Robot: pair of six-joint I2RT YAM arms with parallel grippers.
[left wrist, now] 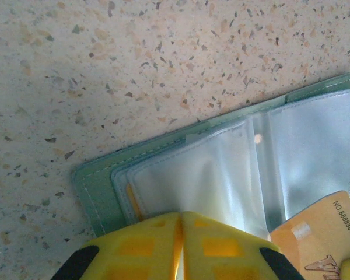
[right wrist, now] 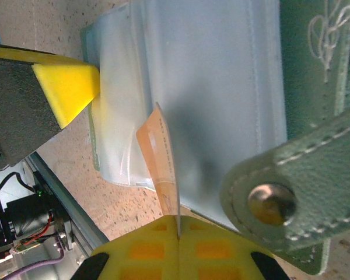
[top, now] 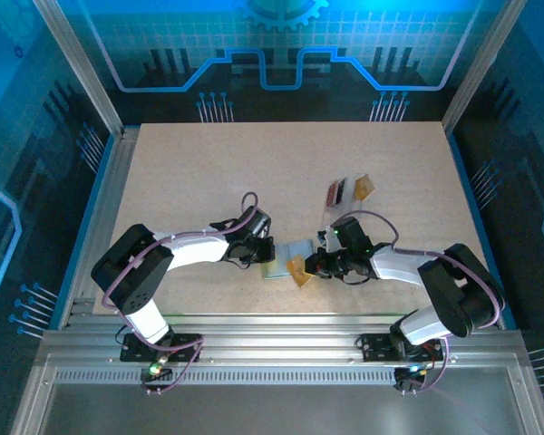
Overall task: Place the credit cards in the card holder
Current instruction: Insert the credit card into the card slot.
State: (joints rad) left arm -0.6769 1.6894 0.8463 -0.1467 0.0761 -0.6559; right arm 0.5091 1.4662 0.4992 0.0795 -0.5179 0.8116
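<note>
Right fingers (right wrist: 178,233) closed on orange card (right wrist: 161,157), edge-on at card holder (right wrist: 221,87) sleeve mouth. Left fingers (left wrist: 181,233) closed, apparently pinning lining. Risk: card misses slot & buckles sleeve, or holder slides on tabletop (left wrist: 105,70). Card reads "NO.88888817". Spare cards (top: 364,187) farther back.

The card holder (top: 274,265) lies open and flat, midway left to right and toward the near side. It has a grey-green stitched cover, pale shiny clear pockets inside and a strap (right wrist: 291,175) with a metal snap. 1 orange card (top: 298,270), printed with a number, stands tilted on edge at the holder's right, its corner against the pockets. Farther off to the right lie the red and dark cards (top: 336,191), touching, with 1 tan card (top: 364,187) just beside them.
</note>
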